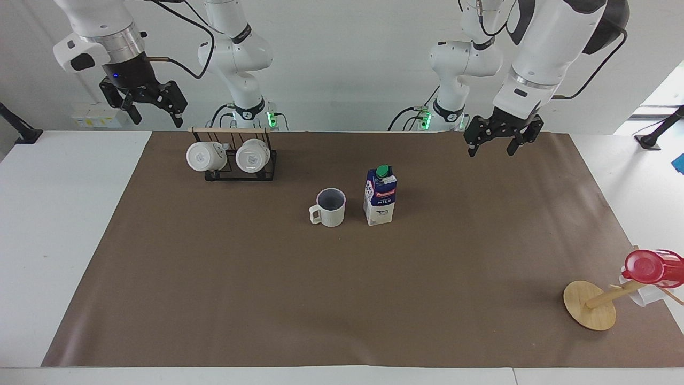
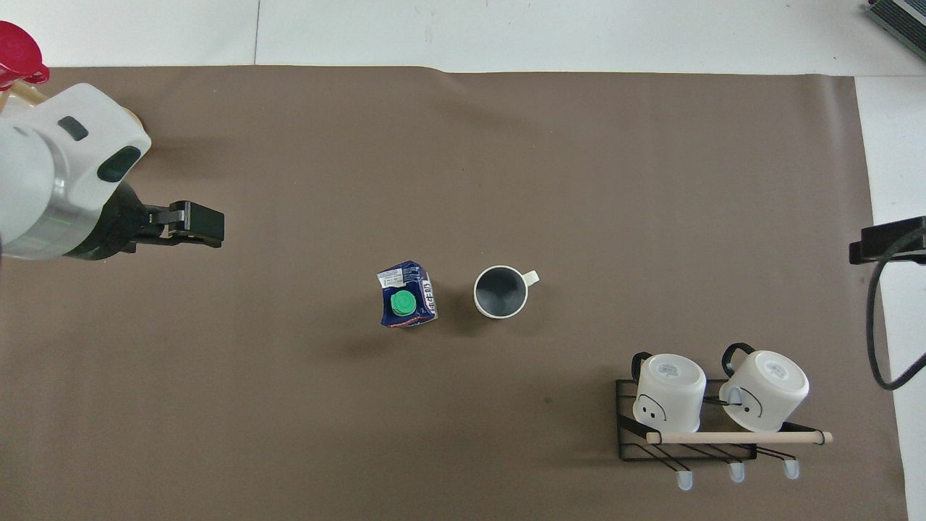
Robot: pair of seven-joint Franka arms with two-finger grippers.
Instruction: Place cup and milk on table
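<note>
Both end effectors (image 1: 497, 142) off milk (image 1: 380, 195).

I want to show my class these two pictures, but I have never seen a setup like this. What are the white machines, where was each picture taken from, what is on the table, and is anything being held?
The white machines are two robot arms, each ending in a two-finger gripper. One picture looks at them from across the table; the other looks steeply down from above their end.

On the brown sheet of the table stand a smooth white cup and a blue-and-white milk carton with a green cap, side by side, upright, not touching. Nearer the robots, toward the right arm's end, a black wire rack holds two white mugs. At the left arm's end an upright wooden stand carries a red cup.

Nothing is held. The left gripper hangs open over the sheet; the right gripper waits open, raised above the table's edge.
</note>
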